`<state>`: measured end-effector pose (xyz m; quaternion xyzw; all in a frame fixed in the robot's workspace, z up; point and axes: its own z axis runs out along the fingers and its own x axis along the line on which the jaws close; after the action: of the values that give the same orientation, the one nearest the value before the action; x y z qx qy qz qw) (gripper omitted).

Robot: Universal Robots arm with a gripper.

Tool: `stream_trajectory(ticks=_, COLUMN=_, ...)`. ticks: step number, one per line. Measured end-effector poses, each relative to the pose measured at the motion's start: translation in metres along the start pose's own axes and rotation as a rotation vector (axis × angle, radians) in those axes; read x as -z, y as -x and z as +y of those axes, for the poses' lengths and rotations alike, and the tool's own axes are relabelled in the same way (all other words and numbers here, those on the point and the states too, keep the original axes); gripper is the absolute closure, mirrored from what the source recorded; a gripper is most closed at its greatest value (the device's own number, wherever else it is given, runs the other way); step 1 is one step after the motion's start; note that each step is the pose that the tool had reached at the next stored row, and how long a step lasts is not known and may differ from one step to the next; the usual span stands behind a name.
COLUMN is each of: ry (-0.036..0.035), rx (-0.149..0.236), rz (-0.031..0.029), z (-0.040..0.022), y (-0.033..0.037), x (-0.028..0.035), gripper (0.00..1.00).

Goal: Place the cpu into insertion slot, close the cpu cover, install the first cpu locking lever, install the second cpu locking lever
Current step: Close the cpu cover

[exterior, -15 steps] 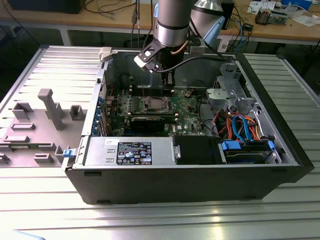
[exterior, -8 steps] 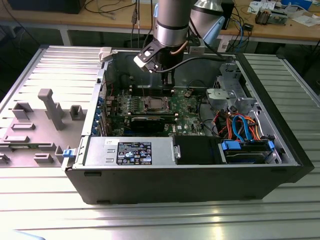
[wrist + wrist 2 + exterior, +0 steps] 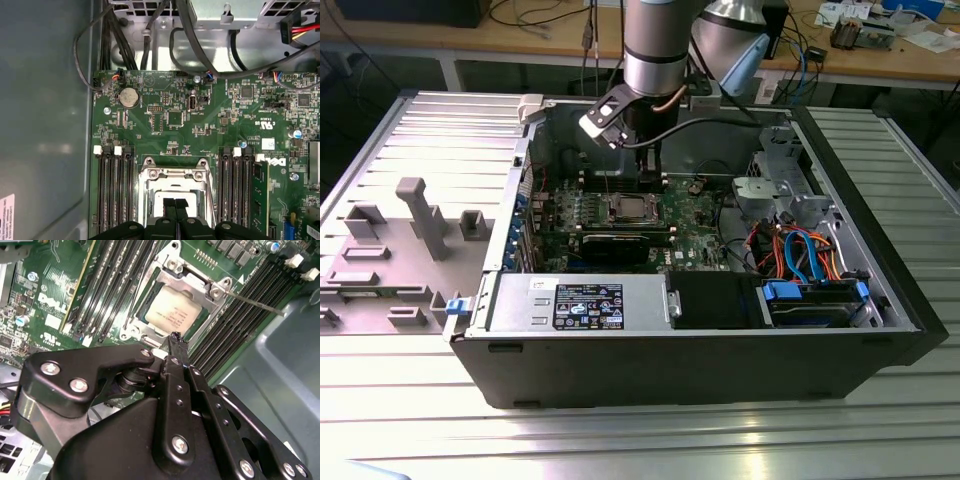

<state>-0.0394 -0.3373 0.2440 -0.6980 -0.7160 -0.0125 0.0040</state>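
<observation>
Silver-grey cpu point(image 3: 172, 315) flat and face-up in the insertion slot point(image 3: 132, 331), edges square with memory slots point(image 3: 112, 285); jaws together, empty.

Dull silver-grey metal cpu point(image 3: 172, 314), shiny metal cpu cover point(image 3: 190, 284), glossy green circuit board point(image 3: 55, 270).

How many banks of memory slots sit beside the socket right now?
2. One bank lies along one side of the socket, the other bank along the opposite side. The gripper hides part of each.
</observation>
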Motion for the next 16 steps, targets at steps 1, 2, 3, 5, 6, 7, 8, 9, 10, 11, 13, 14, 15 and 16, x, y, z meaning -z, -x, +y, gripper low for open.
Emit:
stream_trajectory(ticks=1, ry=0.0, rx=0.0, rz=0.0, z=-0.0004, y=0.0, x=-0.0017, gripper=0.89)
stream_trajectory(ticks=2, ry=0.0001, rx=0.001, rz=0.0002, z=-0.0008, y=0.0, x=-0.0039, gripper=0.89)
stream_trajectory(ticks=3, ry=-0.0001, rx=0.001, rz=0.0, z=-0.0011, y=0.0001, x=-0.0052, gripper=0.89)
stream_trajectory(ticks=5, ry=-0.0001, rx=0.002, rz=0.0, z=-0.0016, y=0.0003, x=-0.0077, gripper=0.89)
stream_trajectory(ticks=6, ry=-0.0002, rx=0.003, rz=0.0001, z=-0.002, y=0.0003, x=-0.0084, gripper=0.89)
stream_trajectory(ticks=7, ry=-0.0002, rx=0.003, rz=0.0001, z=-0.0025, y=0.0004, x=-0.0087, gripper=0.89)
stream_trajectory(ticks=8, ry=0.0, rx=0.003, rz=0.0005, z=-0.0029, y=0.0004, x=-0.0092, gripper=0.89)
stream_trajectory(ticks=9, ry=0.0, rx=0.003, rz=0.0007, z=-0.0038, y=0.0004, x=-0.0097, gripper=0.89)
stream_trajectory(ticks=10, ry=-0.0002, rx=0.004, rz=0.0006, z=-0.0094, y=0.0003, x=-0.0114, gripper=0.89)
stream_trajectory(ticks=11, ry=-0.0002, rx=0.004, rz=0.0007, z=-0.0129, y=0.0003, x=-0.0122, gripper=0.89)
stream_trajectory(ticks=13, ry=0.0, rx=0.005, rz=0.001, z=-0.017, y=0.0002, x=-0.0134, gripper=0.89)
stream_trajectory(ticks=14, ry=-0.0001, rx=0.005, rz=0.0011, z=-0.018, y=0.0001, x=-0.0137, gripper=0.89)
stream_trajectory(ticks=15, ry=-0.0001, rx=0.005, rz=0.001, z=-0.0181, y=0.0002, x=-0.0137, gripper=0.89)
stream_trajectory(ticks=16, ry=-0.0002, rx=0.005, rz=0.0009, z=-0.0181, y=0.0002, x=-0.0137, gripper=0.89)
